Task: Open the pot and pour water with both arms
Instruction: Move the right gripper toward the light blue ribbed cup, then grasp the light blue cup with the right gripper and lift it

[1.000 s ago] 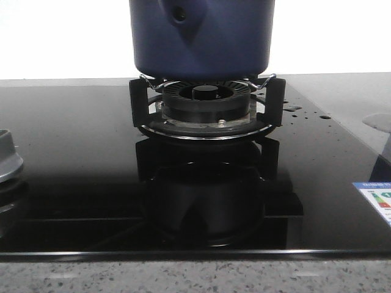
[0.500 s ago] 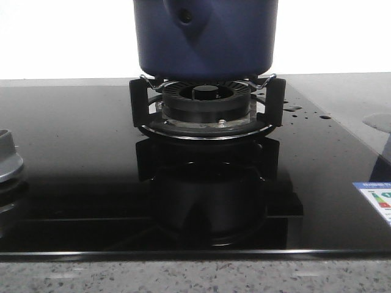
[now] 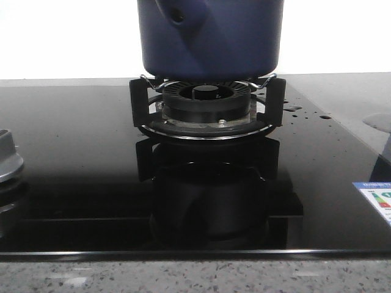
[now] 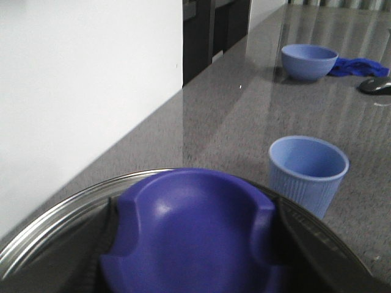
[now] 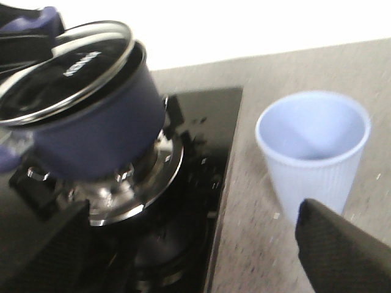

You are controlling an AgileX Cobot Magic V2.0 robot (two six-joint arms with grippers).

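The navy-blue pot (image 3: 211, 43) stands on the burner's pan support (image 3: 139, 101); its top is cut off in the front view. In the right wrist view the pot (image 5: 98, 131) carries a glass lid (image 5: 67, 67) with a steel rim. My left gripper (image 4: 192, 244) is shut on the lid's blue knob (image 4: 189, 232), with the lid rim (image 4: 49, 220) below it. My right gripper (image 5: 195, 244) is open and empty, to the right of the pot, with a light blue ribbed cup (image 5: 314, 146) just beyond one finger (image 5: 342, 244). Neither gripper shows in the front view.
The black ribbed burner ring (image 3: 206, 101) sits under the pot on the glossy black hob (image 3: 73, 159). A silver knob (image 3: 7, 155) is at the hob's left edge, a label (image 3: 376, 198) at its right. A blue bowl (image 4: 308, 61) and blue cloth (image 4: 357, 64) lie farther along the grey counter.
The pot has shifted slightly to the right on the pan support in the front view. It has also turned a little. Nothing else has visibly changed.
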